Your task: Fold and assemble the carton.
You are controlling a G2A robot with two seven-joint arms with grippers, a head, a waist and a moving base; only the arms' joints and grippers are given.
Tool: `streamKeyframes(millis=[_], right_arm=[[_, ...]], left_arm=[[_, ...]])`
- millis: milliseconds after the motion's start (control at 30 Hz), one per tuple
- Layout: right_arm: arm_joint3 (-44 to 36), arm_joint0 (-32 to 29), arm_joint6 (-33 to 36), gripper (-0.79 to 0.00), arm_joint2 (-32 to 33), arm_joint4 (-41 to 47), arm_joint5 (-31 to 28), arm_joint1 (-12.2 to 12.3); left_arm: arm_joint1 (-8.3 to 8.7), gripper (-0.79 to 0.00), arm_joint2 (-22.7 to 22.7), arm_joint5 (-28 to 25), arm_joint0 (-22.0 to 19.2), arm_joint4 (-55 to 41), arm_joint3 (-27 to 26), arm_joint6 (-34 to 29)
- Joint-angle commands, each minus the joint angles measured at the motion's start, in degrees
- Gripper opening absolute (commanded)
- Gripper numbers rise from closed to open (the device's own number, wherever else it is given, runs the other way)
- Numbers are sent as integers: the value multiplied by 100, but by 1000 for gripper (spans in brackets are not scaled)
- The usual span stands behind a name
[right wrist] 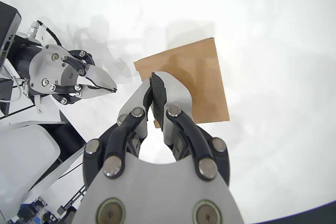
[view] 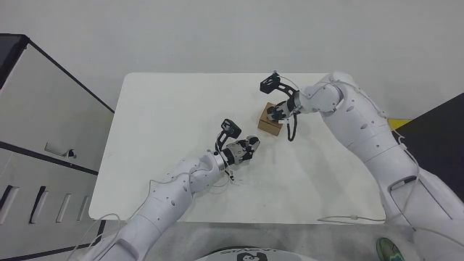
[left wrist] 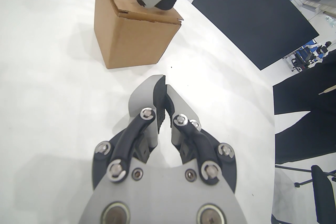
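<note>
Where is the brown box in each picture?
Top view: carton on the table, right of its middle, under the right gripper.
Left wrist view: carton beyond the left gripper, right gripper at its top.
Right wrist view: carton beneath the right gripper.
Shared landmark: the right gripper over the carton.

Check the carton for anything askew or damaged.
The carton stands closed on the table. Only its top flap looks off: the front edge is ragged and sits slightly proud at one corner, not flush. The shut right end effector is at the top, touching or just above it.
</note>
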Motion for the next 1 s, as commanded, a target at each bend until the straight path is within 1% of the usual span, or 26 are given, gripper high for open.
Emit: streamKeyframes(millis=[0,267,733,967], right_arm=[[-29,-24,-63,-785,15,-4,-2,6],[32,-48,-310,-785,-20,99,-47,-29],[566,116,-367,-785,-292,313,-197,-185],[626,173,-355,-785,-246,352,-226,-183]], left_arm=[[0,-785,0,0,0,0,0,0],[0,-785,0,0,0,0,0,0],[0,-785,0,0,0,0,0,0],[0,-785,0,0,0,0,0,0]])
